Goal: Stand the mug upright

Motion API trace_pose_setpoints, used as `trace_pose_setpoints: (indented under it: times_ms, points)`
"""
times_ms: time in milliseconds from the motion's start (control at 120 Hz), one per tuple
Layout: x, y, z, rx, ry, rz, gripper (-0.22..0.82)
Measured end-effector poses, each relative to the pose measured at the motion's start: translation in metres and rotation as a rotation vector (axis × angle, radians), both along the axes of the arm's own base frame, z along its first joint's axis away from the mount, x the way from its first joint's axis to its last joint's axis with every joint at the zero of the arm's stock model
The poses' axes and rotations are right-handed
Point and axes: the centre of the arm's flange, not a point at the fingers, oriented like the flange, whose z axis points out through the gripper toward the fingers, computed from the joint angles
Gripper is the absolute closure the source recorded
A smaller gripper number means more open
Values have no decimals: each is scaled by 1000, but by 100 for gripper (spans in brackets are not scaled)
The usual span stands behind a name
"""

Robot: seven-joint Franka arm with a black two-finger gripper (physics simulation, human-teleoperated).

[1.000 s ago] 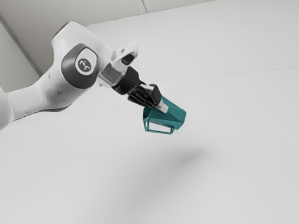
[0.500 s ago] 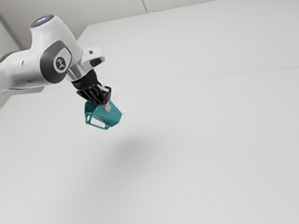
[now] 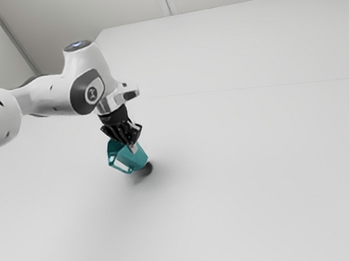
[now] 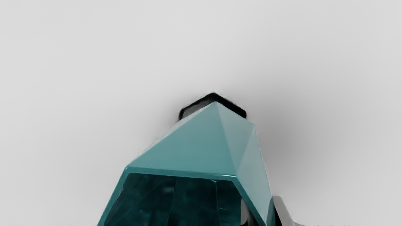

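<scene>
Item, your fingers (image 3: 133, 149): closed on the mug's wall, one pad inside the mouth, the other outside. Clock bearings read on the exterior view, 12 at its top.

Item, one teal faceted mug (image 3: 132, 159): hanging at 6 o'clock from your hand, tilted, mouth toward 11, base toward 4. Handle (image 3: 119, 168): on the 8 o'clock side.

Item, dark shadow (image 3: 146, 169): at 5 o'clock from the mug's middle, close by the base edge; whether base and bench touch, you cannot tell from here.

Item, white bench (image 3: 239, 193): running beyond the mug toward 3 o'clock.

Handling notes: turn your wrist slowly clockwise until the mouth faces 12, giving the low base edge room to swing. Lower until the base seats flat all round, then part the fingers gently and withdraw along the wall; the inner pad could catch the rim and tip it.
</scene>
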Motion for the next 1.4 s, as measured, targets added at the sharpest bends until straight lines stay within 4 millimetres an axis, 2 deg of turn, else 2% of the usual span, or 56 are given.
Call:
trace_pose_setpoints:
  times_ms: [267, 442, 558, 700, 767, 858, 992, 1142, 1400]
  points:
    - [1, -1, -32, 17, 55, 14, 76]
    - [0, -4, -24, 19, 44, 8, 38]
    - [-3, -5, 5, 14, 0, 5, 22]
    - [2, -7, 53, -5, -65, 6, 11]
    - [12, -8, 83, -19, -96, 11, 8]
    - [24, -10, 135, -34, -147, 14, 5]
    - [23, -10, 188, -45, -172, 13, 3]
    - [11, -10, 207, -49, -145, 11, 1]
    - [6, -9, 206, -55, -105, 11, 0]
